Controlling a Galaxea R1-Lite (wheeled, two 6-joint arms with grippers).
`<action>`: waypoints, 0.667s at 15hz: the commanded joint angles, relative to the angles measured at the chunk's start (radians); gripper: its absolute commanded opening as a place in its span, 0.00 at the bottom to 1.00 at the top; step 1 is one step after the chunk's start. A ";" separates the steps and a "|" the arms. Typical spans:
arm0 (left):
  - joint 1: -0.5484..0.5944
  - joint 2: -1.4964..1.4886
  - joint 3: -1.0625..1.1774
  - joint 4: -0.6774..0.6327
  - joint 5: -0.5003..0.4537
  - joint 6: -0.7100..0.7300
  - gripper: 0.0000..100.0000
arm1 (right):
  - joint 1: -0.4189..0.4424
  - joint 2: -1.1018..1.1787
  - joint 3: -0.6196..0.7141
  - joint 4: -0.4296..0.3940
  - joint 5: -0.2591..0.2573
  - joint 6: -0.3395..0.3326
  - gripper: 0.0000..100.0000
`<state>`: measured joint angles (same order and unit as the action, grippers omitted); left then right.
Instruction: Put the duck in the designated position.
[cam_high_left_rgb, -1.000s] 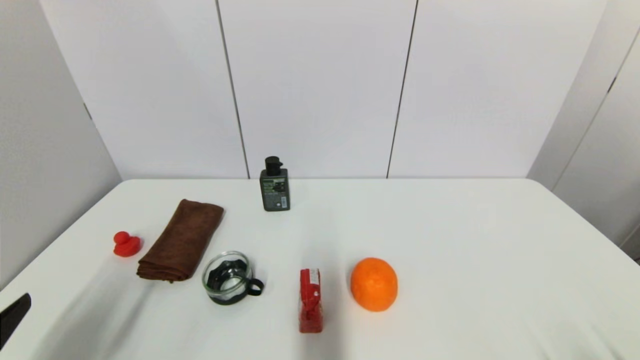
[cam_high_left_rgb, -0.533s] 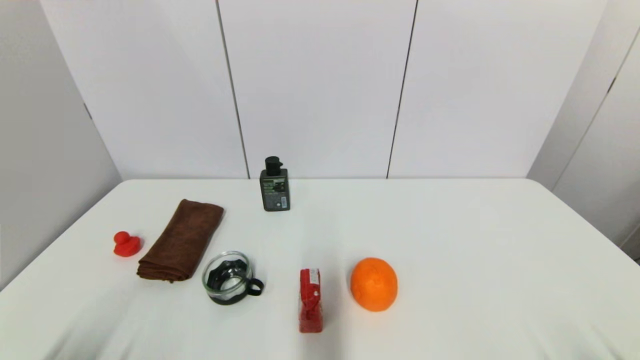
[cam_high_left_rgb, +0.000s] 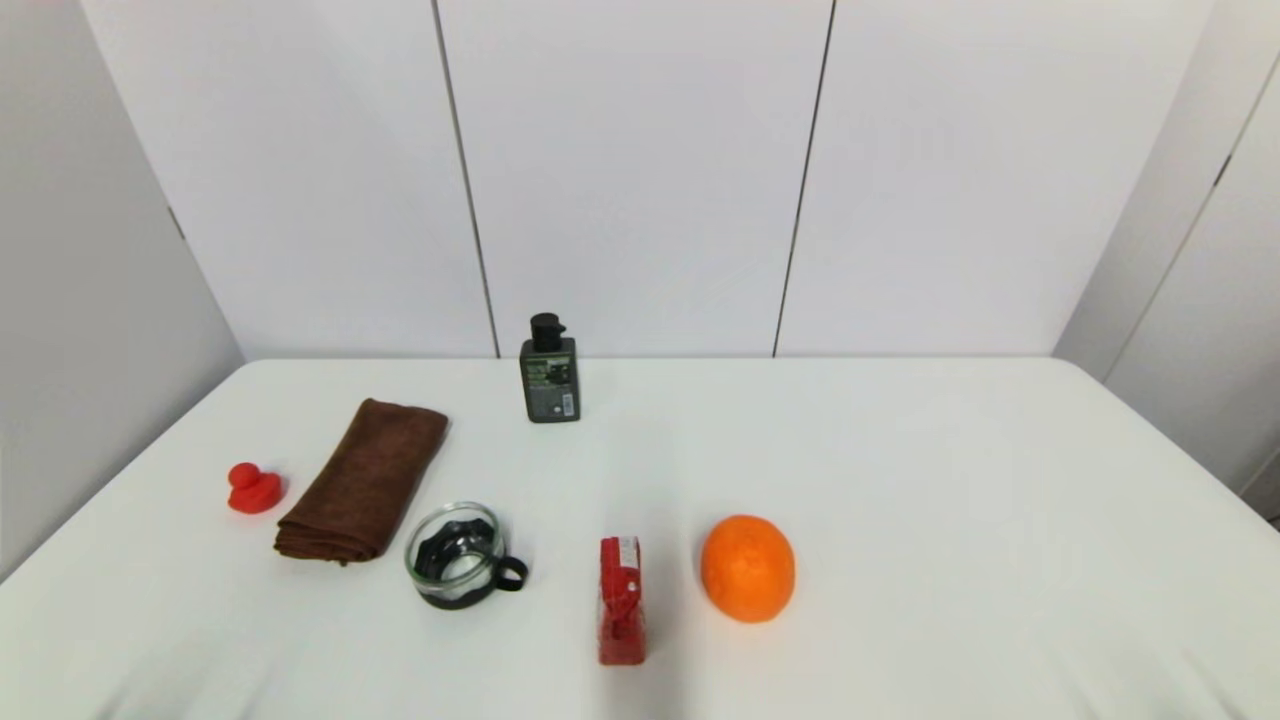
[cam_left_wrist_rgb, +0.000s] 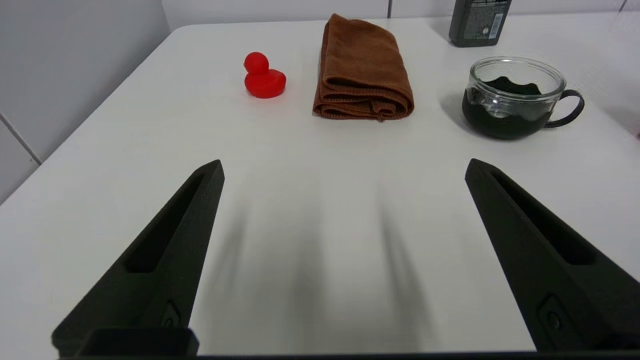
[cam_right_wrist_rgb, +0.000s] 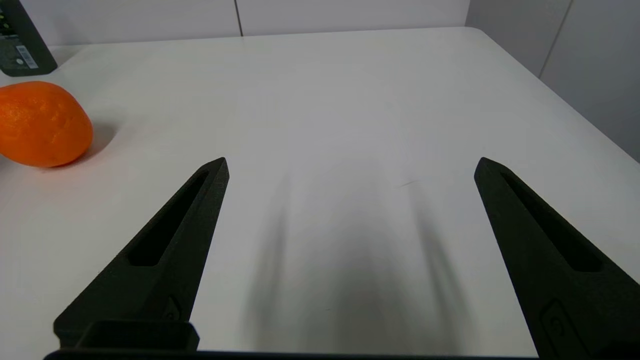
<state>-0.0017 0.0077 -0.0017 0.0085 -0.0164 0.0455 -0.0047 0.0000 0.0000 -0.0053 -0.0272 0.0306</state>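
The small red duck (cam_high_left_rgb: 253, 489) sits on the white table at the far left, just left of the folded brown towel (cam_high_left_rgb: 364, 479). In the left wrist view the duck (cam_left_wrist_rgb: 264, 76) lies well ahead of my left gripper (cam_left_wrist_rgb: 344, 167), which hangs open with nothing between its fingers. My right gripper (cam_right_wrist_rgb: 351, 165) is open too, over bare table at the right, with the orange (cam_right_wrist_rgb: 42, 124) off to its side. Neither arm shows in the head view. The designated position is unmarked white tabletop.
A glass cup with a dark insert (cam_high_left_rgb: 458, 555) stands near the towel's front end. A red packet (cam_high_left_rgb: 621, 600) stands upright beside the orange (cam_high_left_rgb: 748, 567). A dark pump bottle (cam_high_left_rgb: 549, 372) stands at the back. The table's left edge runs close to the duck.
A black fingertip that showed at the head view's lower left edge a second ago has drawn back out of that view. The duck and the other objects have not moved.
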 joint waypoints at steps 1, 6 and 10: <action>0.000 -0.008 0.002 -0.001 0.001 -0.001 1.00 | 0.000 0.002 0.000 -0.001 0.000 0.000 1.00; 0.000 -0.008 0.002 -0.001 0.001 -0.001 1.00 | 0.000 0.002 0.000 -0.001 0.000 0.000 1.00; 0.000 -0.008 0.002 -0.001 0.001 -0.001 1.00 | 0.000 0.002 0.000 -0.001 0.000 0.000 1.00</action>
<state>-0.0017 -0.0017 0.0000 0.0081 -0.0153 0.0443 -0.0043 0.0000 0.0000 -0.0051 -0.0274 0.0306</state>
